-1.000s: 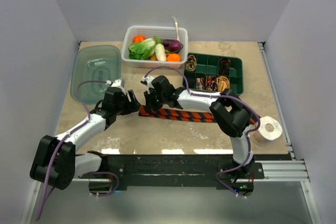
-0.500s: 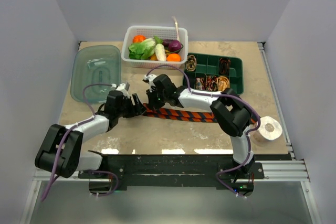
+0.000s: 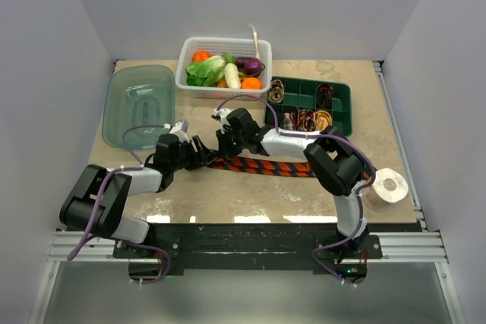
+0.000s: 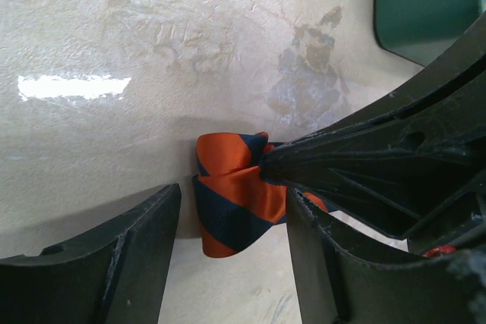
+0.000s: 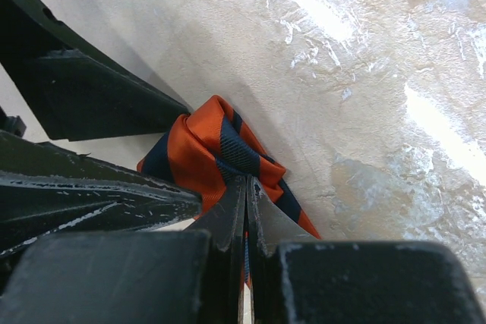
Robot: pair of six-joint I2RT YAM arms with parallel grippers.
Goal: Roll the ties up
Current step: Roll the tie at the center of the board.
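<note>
The striped tie (image 3: 262,165) lies flat across the middle of the table (image 3: 228,195) and runs right, passing under the right arm (image 3: 334,166). Its left end is bunched into a small fold. The right gripper (image 5: 245,184) is clenched on that fold, its tips pressed together. The left gripper (image 4: 231,201) is released, with one finger close on each side of the fold.
</note>
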